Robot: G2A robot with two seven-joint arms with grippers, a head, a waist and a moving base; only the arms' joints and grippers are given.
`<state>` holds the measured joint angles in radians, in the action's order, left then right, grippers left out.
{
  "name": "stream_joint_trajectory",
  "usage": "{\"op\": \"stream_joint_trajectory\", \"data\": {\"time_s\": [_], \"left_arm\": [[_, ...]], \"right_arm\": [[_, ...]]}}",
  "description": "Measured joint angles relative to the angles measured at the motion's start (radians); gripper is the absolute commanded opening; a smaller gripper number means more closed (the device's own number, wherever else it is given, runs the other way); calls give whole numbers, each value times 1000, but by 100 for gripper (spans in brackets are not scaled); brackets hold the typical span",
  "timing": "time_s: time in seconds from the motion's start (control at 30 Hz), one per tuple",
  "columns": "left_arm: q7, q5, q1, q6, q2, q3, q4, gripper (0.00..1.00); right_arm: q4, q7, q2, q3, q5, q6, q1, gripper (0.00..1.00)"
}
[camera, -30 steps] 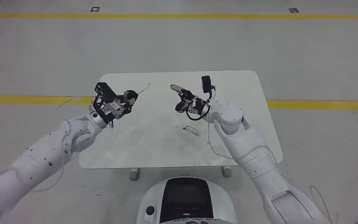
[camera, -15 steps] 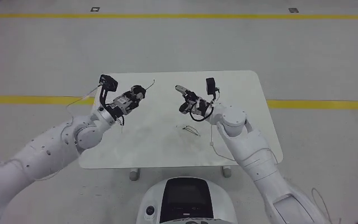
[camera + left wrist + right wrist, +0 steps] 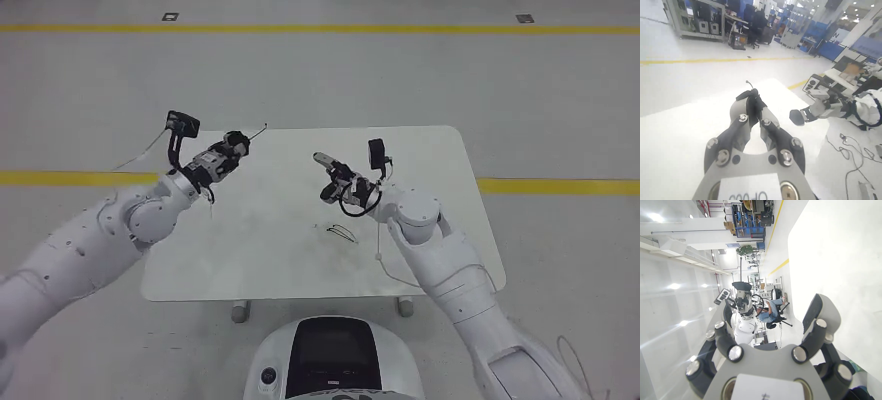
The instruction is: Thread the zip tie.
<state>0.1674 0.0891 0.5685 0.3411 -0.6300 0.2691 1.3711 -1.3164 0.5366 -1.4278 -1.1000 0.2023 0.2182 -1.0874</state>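
**Top view.** The left gripper [image 3: 234, 147] is held above the table [image 3: 430, 250] near its far left corner, its fingers pressed together on one end of the zip tie [image 3: 257, 132]. The tie is a thin dark strip, nearly straight. Its long axis continues the line of the fingers. Its free end points away from the robot and toward the right arm's side, ending about over the table's far edge. The tie touches only the gripper. The right gripper [image 3: 322, 172] stands over the middle of the table, well apart from the left one. Its fingers are spread, hold nothing, and point toward the far left. Some thin dark strands [image 3: 342, 233] lie flat on the table, near the right arm on the robot's side.

**Left wrist view.** The left gripper [image 3: 754, 98] is clamped on the tie [image 3: 750, 85]. A short stub of the tie, with a small knob at its tip, stands out beyond the fingertips above the table [image 3: 677, 132]. The right gripper [image 3: 802, 113] appears farther off.

**Right wrist view.** The right gripper [image 3: 770, 303] is open wide, its ribbed pads [image 3: 809, 311] facing each other across the gap, with the table [image 3: 838, 247] behind one finger. Beyond it, the left gripper [image 3: 741, 289] faces the camera, and the tie [image 3: 741, 270] projects from it as a straight thin line.
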Motion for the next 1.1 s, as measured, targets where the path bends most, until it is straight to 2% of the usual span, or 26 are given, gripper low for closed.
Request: {"op": "stream_joint_trajectory", "data": {"time_s": [0.2, 0.37, 0.47, 0.57, 0.67, 0.7, 0.77, 0.8, 0.83, 0.93, 1.03, 1.1], "left_arm": [[-194, -186, -13, -1, -12, 55, -21, 0], [-368, -358, 9, -1, -14, 142, -30, 0], [-503, -456, 43, -1, -15, 221, -37, 0], [-654, -589, 98, -1, -22, 333, -48, 0], [-858, -724, 172, -1, -39, 472, -80, 0], [-952, -772, 201, -1, -47, 528, -96, 0], [-1058, -800, 215, -1, -51, 573, -104, 0], [-1087, -795, 214, -1, -51, 568, -103, 0], [-1086, -791, 213, -1, -51, 560, -103, 0], [-1012, -788, 212, -1, -51, 554, -102, 0], [-1002, -792, 215, -3, -51, 554, -104, 0], [-1000, -801, 232, -6, -52, 554, -115, 0]], "right_arm": [[0, 0, 0, 0, 0, 0, 0, 100], [0, 0, 0, 0, 0, 0, 0, 100], [0, 0, 0, 0, 0, 0, 0, 100], [0, 0, 0, 0, 0, 0, 0, 100], [0, 0, 0, 0, 0, 0, 0, 100], [0, 0, 0, 0, 0, 0, 0, 100], [0, 0, 0, 0, 0, 0, 0, 100], [0, 0, 0, 0, 0, 0, 0, 100], [0, 0, 0, 0, 0, 0, 0, 100], [0, 0, 0, 0, 0, 0, 0, 100], [0, 0, 0, 0, 0, 0, 0, 100], [0, 0, 0, 0, 0, 0, 0, 100]]}}
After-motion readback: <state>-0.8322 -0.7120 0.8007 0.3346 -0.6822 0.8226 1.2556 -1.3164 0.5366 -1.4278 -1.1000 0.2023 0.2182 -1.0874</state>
